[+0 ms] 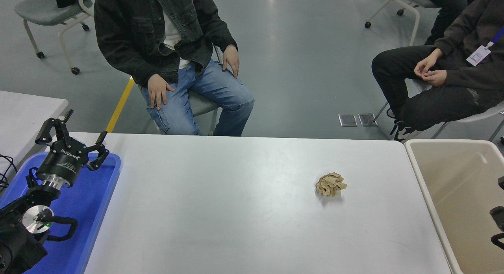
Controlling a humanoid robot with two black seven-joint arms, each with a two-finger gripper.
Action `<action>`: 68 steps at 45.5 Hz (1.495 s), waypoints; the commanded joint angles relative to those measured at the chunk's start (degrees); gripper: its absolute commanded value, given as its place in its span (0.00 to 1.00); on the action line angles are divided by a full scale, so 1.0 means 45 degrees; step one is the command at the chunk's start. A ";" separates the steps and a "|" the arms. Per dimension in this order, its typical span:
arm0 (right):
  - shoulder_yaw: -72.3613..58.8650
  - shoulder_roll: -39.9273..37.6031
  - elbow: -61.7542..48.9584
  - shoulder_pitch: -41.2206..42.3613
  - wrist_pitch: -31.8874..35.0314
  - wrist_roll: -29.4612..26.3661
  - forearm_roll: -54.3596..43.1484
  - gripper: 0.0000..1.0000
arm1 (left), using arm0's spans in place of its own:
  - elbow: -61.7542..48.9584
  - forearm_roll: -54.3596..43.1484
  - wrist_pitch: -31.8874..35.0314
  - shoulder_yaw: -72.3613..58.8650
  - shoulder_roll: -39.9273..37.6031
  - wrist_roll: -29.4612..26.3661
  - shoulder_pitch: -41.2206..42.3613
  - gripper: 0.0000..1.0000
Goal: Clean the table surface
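White counter surface seen spanning frame centre, crumpled tan paper wad lying right of middle. Left pincer parked splayed above blue tray. Right pincer glimpsed over beige bin; grip state cannot be told.

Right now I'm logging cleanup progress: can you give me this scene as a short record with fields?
surface: white-grey rectangular tabletop
litter left: one crumpled tan paper ball, right of centre
tray: blue plastic tray, left edge
bin: beige rectangular bin, beside the right edge
left gripper: open, parked over the tray
right gripper: barely in view over the bin, state unclear
people: two seated at the far side
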 commanded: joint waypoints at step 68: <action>1.4507 0.1720 0.8844 -0.2948 0.4352 0.7104 0.2067 0.98 | -0.0001 0.0000 0.0005 0.0000 0.0000 0.0007 0.0000 1.00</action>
